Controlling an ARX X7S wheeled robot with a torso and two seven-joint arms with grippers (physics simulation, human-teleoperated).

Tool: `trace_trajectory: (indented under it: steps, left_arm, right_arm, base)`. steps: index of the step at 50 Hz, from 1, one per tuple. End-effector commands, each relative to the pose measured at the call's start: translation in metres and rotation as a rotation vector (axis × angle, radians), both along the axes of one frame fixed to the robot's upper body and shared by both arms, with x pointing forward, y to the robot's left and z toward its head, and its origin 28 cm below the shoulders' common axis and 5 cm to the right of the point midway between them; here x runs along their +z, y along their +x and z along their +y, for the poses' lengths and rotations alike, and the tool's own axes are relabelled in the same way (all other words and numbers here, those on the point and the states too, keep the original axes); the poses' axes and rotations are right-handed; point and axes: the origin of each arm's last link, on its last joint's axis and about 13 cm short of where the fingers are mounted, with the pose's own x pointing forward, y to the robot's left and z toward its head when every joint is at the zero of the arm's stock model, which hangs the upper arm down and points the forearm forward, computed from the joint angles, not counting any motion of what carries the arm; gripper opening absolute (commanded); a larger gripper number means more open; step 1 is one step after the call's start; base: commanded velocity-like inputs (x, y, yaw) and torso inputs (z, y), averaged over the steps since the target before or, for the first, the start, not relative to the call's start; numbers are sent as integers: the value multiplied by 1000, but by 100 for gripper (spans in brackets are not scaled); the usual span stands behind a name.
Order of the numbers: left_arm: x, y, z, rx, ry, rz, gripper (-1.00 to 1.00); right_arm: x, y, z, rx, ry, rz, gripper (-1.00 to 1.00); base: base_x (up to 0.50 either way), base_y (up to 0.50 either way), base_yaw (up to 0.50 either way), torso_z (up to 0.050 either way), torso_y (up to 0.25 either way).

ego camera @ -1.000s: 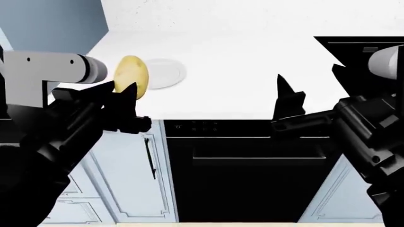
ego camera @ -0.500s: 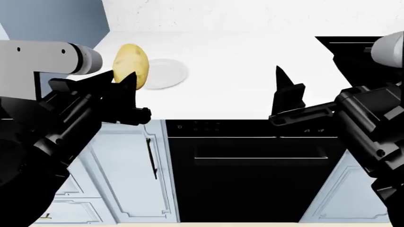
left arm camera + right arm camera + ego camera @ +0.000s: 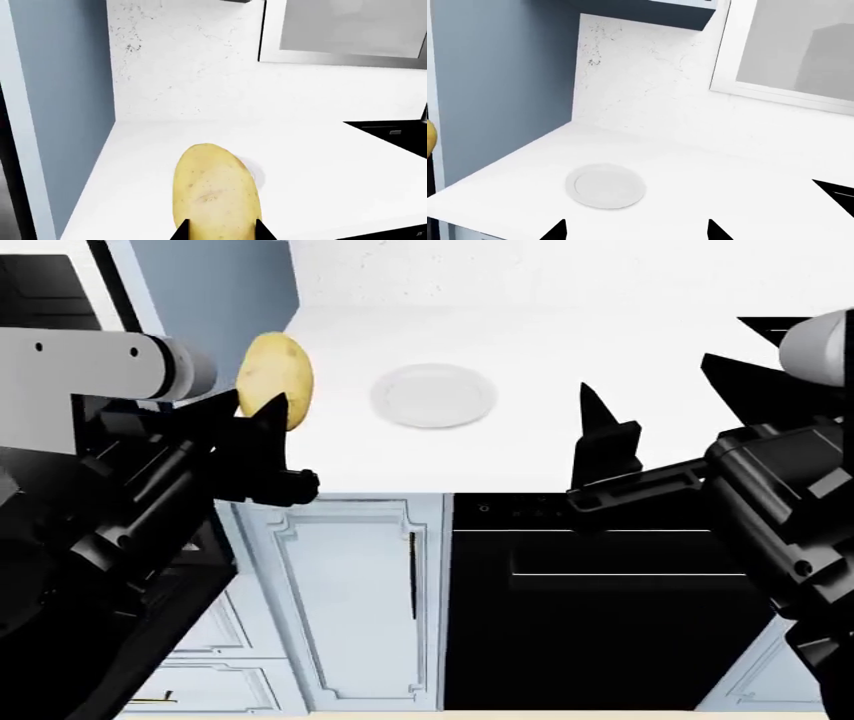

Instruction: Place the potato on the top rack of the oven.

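The potato (image 3: 275,378), yellow-tan and oval, stands on end between the black fingers of my left gripper (image 3: 260,405), held over the left end of the white counter. In the left wrist view the potato (image 3: 215,192) fills the gap of the left gripper (image 3: 222,231), and both fingertips press its sides. My right gripper (image 3: 650,390) hangs open and empty over the counter above a dark built-in appliance; its fingertips (image 3: 557,231) stand wide apart. The oven, at far left, has its dark door open.
A round white plate (image 3: 434,397) lies on the counter (image 3: 534,455) between the arms; the right wrist view shows the plate (image 3: 606,186) too. A black cooktop (image 3: 794,330) sits at far right. Pale cabinet doors (image 3: 354,600) stand right of the oven, and a blue-grey wall panel (image 3: 220,290) closes the counter's left end.
The head view has swung left: plate, built-in appliance and cooktop now sit further right in it. Both grippers keep their places in the view, and the potato stays gripped.
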Motion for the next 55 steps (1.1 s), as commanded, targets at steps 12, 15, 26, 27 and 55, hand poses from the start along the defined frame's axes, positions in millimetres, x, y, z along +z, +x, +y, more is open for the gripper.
trace_trajectory:
  steps: [12,15,26,27,55]
  left_arm:
    - [2,-2,0,4,-6,-6,-100]
    - [2,-2,0,3,-5,-5,-100]
    - [1,-2,0,6,-3,-7,-100]
    - [1,-2,0,6,-3,-6,-100]
    - [0,0,-1,-5,-8,-5,-100]
  right_arm:
    - [1,-2,0,3,3,-5,100]
    - [1,-2,0,1,1,-6,100]
    - [-1,-2,-1,2,3,-4,100]
    - [-1,-2,-1,1,3,-5,100]
    - [1,-5,-1,-10,-1,-16,100]
  base:
    - [0,500,0,0,0]
    - [0,500,0,0,0]
    - [0,500,0,0,0]
    - [0,500,0,0,0]
    - [0,500,0,0,0]
